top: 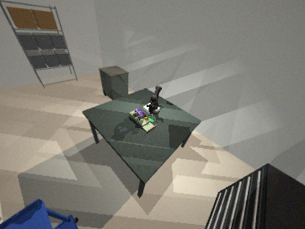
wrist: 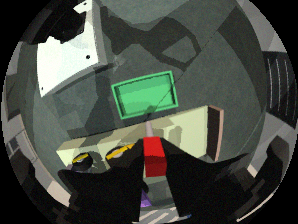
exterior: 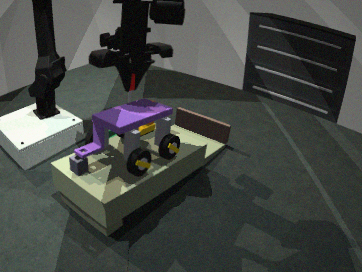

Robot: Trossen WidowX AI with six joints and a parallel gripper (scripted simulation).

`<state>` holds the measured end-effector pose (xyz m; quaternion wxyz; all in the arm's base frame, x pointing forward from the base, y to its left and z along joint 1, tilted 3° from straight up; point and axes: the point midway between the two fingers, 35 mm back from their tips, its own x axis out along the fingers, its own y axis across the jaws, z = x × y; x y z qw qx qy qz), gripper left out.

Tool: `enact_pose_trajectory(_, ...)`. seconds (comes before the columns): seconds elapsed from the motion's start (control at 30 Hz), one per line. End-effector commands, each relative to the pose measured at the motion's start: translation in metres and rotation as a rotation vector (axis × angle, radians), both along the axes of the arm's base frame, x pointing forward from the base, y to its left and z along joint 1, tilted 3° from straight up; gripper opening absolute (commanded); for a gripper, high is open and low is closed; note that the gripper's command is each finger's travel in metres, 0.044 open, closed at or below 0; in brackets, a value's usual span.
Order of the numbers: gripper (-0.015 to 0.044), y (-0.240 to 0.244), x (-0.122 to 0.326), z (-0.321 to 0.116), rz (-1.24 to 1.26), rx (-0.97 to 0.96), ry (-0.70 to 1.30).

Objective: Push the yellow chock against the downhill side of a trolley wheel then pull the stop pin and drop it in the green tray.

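My gripper (exterior: 131, 89) (wrist: 151, 142) is shut on the red-headed stop pin (exterior: 132, 81) (wrist: 155, 162). The pin is clear of the ramp (exterior: 82, 190) (wrist: 192, 131), hanging above the far side of the trolley in the exterior view, with its pale shaft pointing down. The purple trolley (exterior: 131, 116) stands upright on the ramp, its hitch tongue over the small grey block. The yellow chock (exterior: 146, 129) shows partly behind the trolley's near legs; its contact with a wheel is hidden. The green tray (wrist: 146, 96) (top: 152, 119) lies empty beside the ramp.
The grey block (exterior: 78, 165) is at the ramp's high end. A brown end board (exterior: 202, 124) (wrist: 215, 132) stands at the low end. The white arm base plate (exterior: 35, 131) (wrist: 67, 62) is on the table (top: 143, 147), on the tray's side of the ramp.
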<state>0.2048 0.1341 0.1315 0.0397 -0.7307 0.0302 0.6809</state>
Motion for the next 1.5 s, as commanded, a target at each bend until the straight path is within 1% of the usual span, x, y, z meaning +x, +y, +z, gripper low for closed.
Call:
enact_pose_trajectory(0.0,0.0000,-0.001,-0.001,0.000,0.112,0.015,0.003)
enact_pose_trajectory(0.17,0.0000,-0.002,-0.001,0.000,0.216,0.027,0.001)
enact_pose_trajectory(0.37,0.0000,-0.002,-0.002,-0.001,0.216,0.027,0.001)
enact_pose_trajectory(0.67,0.0000,-0.004,-0.024,-0.021,0.216,0.026,0.004)
enact_pose_trajectory(0.83,0.0000,-0.004,-0.026,-0.022,0.216,0.030,0.005)
enact_pose_trajectory(1.13,0.0000,0.005,-0.024,-0.044,0.225,0.180,0.004)
enact_pose_trajectory(1.47,0.0000,0.022,-0.023,-0.074,0.227,0.201,0.003)
